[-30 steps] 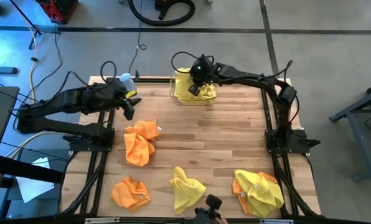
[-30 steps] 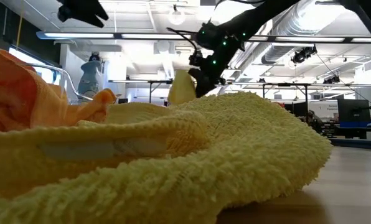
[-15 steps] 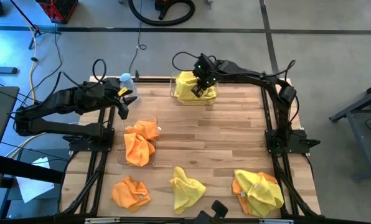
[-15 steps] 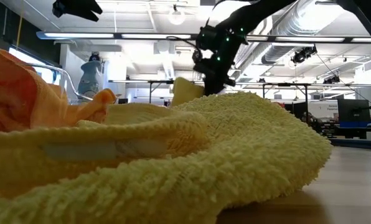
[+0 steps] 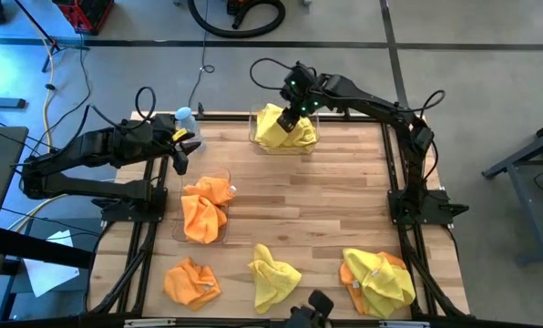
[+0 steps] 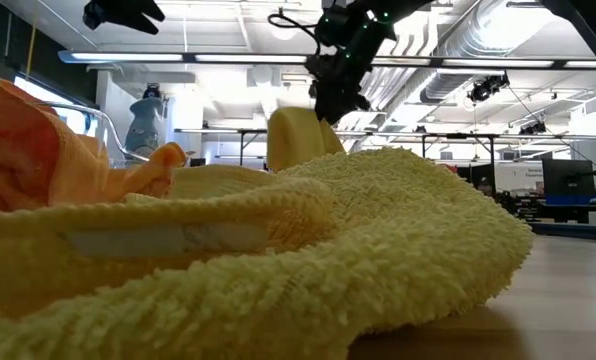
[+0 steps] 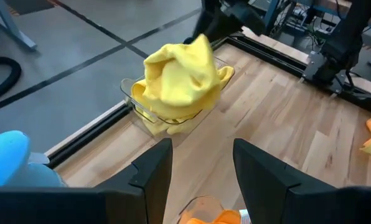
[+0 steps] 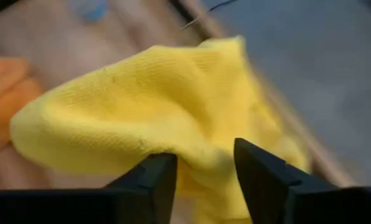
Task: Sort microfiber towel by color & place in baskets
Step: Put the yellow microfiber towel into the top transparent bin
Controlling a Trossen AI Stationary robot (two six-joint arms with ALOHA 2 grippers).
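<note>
Yellow towel point(image 5: 284, 130) lies in its basket point(image 5: 256, 138) beneath the spread right pincer point(image 5: 294, 107).

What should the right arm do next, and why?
Probably go back down and close on the towel. The right gripper, fingers apart, hangs over the yellow towel in the far basket; loose towels wait at the near edge.

A bright yellow towel point(image 5: 284, 129) is sitting in a see-through basket point(image 5: 254, 133). Orange towels point(image 5: 205, 209) are filling the other clear basket point(image 5: 222, 176). The light brown wooden table point(image 5: 326, 200) is showing stripes. One black arm is glowing with tiny green lights.
</note>
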